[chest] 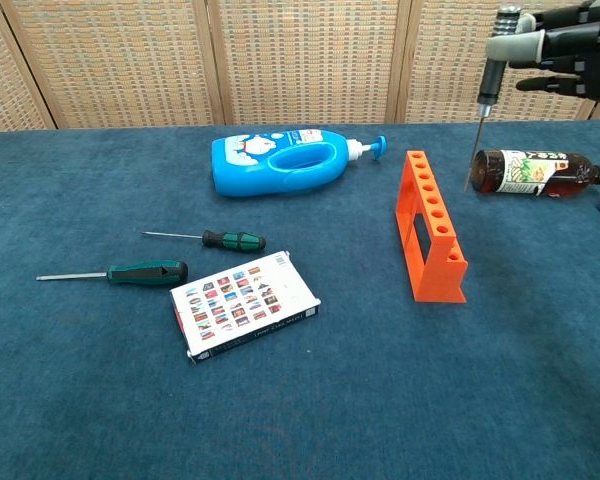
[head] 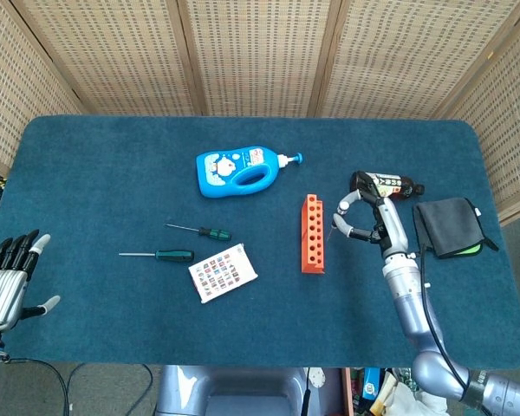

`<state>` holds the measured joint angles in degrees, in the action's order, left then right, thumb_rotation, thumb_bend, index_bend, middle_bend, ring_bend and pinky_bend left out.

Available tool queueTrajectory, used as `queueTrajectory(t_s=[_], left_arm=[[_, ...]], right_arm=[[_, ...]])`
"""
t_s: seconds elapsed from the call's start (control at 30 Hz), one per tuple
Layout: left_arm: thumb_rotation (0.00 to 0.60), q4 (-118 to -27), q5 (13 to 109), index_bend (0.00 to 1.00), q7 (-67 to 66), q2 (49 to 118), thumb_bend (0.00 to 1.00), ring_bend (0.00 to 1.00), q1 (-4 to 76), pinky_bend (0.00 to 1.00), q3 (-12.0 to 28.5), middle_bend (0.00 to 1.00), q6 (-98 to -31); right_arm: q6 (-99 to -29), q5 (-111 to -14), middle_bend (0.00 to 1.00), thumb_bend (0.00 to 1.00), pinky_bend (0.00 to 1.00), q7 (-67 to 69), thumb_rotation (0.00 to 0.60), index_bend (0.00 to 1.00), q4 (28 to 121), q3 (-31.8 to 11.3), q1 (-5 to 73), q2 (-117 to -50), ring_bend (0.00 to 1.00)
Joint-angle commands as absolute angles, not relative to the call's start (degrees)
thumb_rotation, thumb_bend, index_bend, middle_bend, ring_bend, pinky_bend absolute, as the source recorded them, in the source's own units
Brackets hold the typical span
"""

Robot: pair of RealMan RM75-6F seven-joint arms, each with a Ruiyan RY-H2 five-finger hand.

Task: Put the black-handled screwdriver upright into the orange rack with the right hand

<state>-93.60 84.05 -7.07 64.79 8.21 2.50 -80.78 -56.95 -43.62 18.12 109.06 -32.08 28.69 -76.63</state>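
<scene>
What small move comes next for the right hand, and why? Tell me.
Probably ease the right hand a little toward the rack, then lower. It holds the screwdriver roughly upright, tip down, but in the chest view the tip hangs to the right of the rack's row of holes and above it, in front of the brown bottle. The tip needs to sit over a hole before going down.

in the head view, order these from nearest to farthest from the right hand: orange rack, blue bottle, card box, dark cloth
From the right hand:
1. orange rack, just to its left
2. dark cloth, to its right
3. blue bottle, left and farther back
4. card box, far left, nearer the table's front edge
</scene>
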Motion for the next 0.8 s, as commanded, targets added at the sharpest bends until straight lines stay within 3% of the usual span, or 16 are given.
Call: queueTrajectory(t_s=[0.03, 0.8], left_arm=[[0.6, -94.0, 83.8, 0.0, -7.3, 64.7, 0.0, 0.0, 8.5, 0.0, 2.8, 0.0, -80.7], [0.6, -94.2, 82.1, 0.0, -8.0, 64.7, 0.0, 0.0, 9.4, 0.0, 3.5, 0.0, -79.5]], right_arm=[[-56.7, -42.8, 0.0, 0.32, 0.0, 18.0, 0.6, 0.58, 108.0, -32.0, 30.0, -77.7, 0.0], [-55.6, -40.1, 0.0, 0.32, 0.0, 17.0, 0.6, 0.58, 103.7, -32.0, 36.4, -81.5, 0.0]])
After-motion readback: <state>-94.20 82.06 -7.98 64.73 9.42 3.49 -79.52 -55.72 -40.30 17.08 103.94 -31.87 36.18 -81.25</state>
